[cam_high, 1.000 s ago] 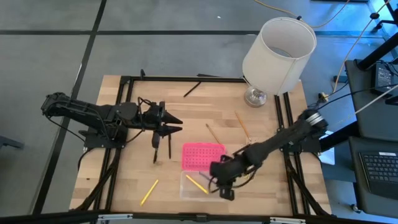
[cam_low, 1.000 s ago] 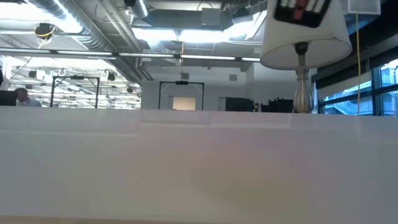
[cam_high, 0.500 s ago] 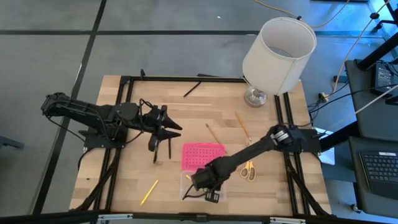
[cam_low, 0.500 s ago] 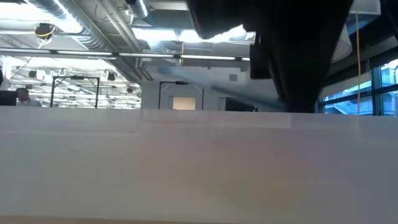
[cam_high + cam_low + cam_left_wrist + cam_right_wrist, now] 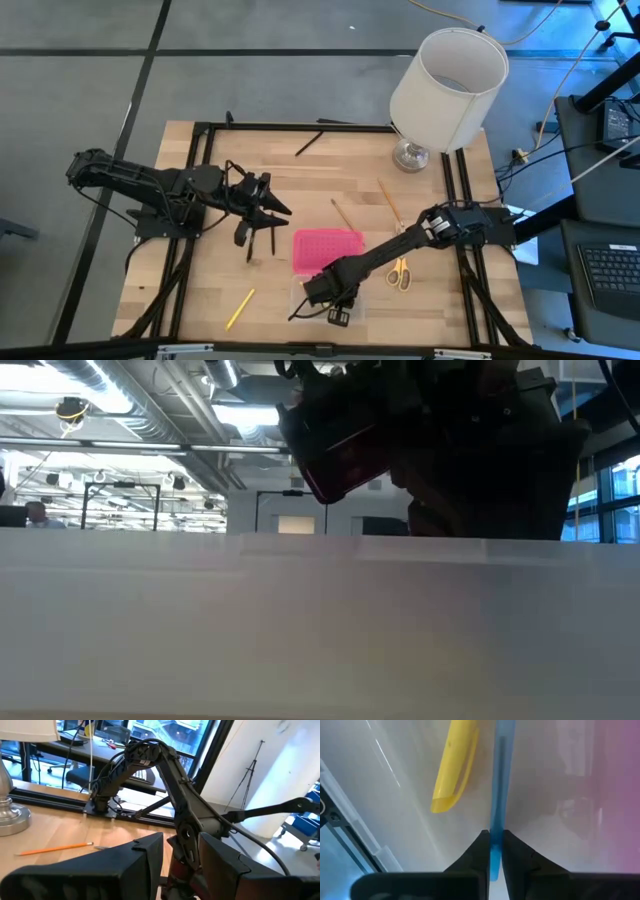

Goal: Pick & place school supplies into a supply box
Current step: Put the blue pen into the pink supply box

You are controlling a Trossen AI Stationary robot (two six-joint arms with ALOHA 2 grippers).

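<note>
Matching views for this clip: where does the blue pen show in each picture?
High view: not distinguishable; the right tool sits over the supply box.
Low view: not visible; a dark arm fills the upper right.
Left wrist view: not in it.
Right wrist view: the blue pen runs up the middle, pinched at its near end, beside a yellow pen.
Shared landmark: the right arm.

Overhead view: even, diffuse light; the bench [image 5: 330,190] is bright, shadows short and soft. Low view: ceiling strip lights [image 5: 250,415] glare, the foreground is a washed-out blur, and a backlit arm [image 5: 450,450] shows as a silhouette. Right wrist view: close range, soft focus, with streak reflections.
</note>
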